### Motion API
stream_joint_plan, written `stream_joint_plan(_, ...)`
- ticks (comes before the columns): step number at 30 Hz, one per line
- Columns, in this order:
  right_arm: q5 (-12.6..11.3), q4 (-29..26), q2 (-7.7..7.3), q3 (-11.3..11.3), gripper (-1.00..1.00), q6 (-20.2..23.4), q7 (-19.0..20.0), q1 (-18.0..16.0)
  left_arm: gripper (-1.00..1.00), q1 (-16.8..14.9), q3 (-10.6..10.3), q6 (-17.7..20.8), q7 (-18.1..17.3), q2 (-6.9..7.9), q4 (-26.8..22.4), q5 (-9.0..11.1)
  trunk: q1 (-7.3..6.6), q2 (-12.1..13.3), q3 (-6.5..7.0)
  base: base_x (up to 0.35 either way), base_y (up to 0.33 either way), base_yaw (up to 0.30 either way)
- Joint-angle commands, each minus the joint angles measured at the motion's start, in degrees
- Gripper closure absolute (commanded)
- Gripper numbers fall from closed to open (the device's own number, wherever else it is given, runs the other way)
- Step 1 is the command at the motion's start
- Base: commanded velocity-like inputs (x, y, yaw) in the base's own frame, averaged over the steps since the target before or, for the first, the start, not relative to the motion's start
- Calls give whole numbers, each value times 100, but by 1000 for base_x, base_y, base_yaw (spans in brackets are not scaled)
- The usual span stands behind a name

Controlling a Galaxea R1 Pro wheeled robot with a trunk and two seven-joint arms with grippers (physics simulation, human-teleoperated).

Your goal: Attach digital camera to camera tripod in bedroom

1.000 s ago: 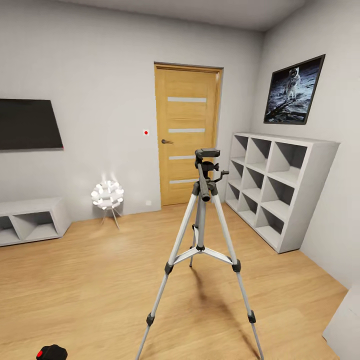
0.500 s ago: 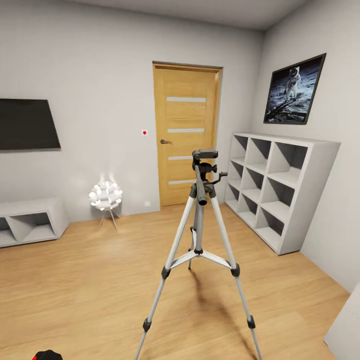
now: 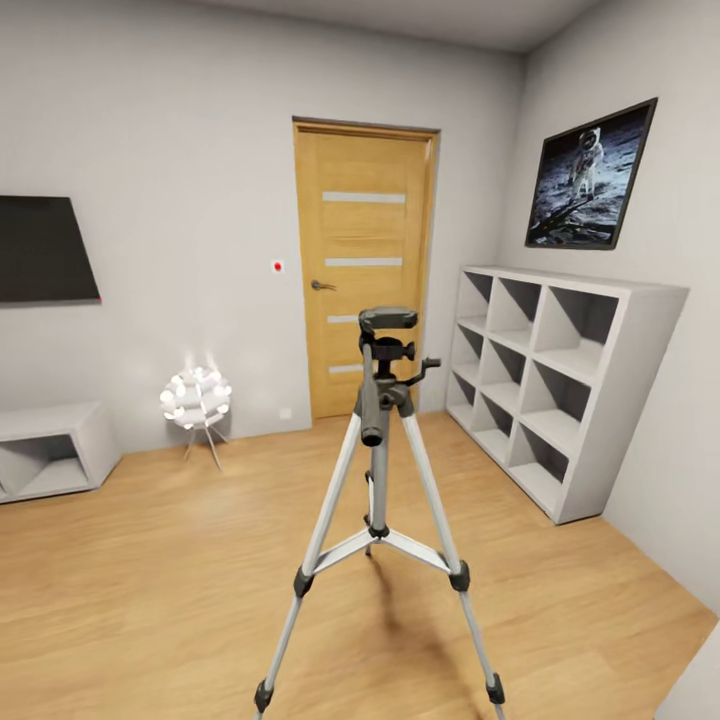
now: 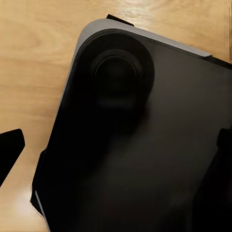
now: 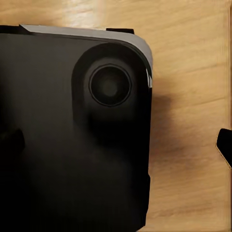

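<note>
While the robot faces the camera tripod point(image 3: 380, 470), standing upright on the bedroom's plank floor point(image 3: 150, 580) before the wooden door point(image 3: 362, 270), the step looks like approach; best to close in squarely and stop short of the splayed legs; digital camera unsighted. Cube shelf point(image 3: 560, 370) at right: compartments look bare. Wrist views look down on the robot's dark base point(image 4: 145, 145); whether either hand is released or clenched, cannot tell.

no legible text, perhaps too blurred
</note>
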Motion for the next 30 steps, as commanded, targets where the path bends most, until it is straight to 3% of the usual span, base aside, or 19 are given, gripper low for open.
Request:
stream_joint_plan(1, 2, 3, 0, 3, -100, -22, 3, -1, -100, 3, 42, -4, 0, -1, -10, 2, 3, -2, -4, 250, -75, -65)
stream_joint_plan(11, 2, 3, 2, 3, -100, -17, 3, -1, -100, 3, 42, -7, 0, 3, -10, 2, 3, -2, -4, 276, -11, -98)
stream_joint_plan(19, 2, 3, -3, 3, -100, -9, 3, -1, -100, 3, 42, -7, 0, 3, -10, 2, 3, -2, -4, 288, 169, -6)
stream_joint_plan(30, 2, 3, -4, 3, -100, -16, 3, -1, -100, 3, 42, -7, 0, 3, -10, 2, 3, -2, -4, 57, 49, 0)
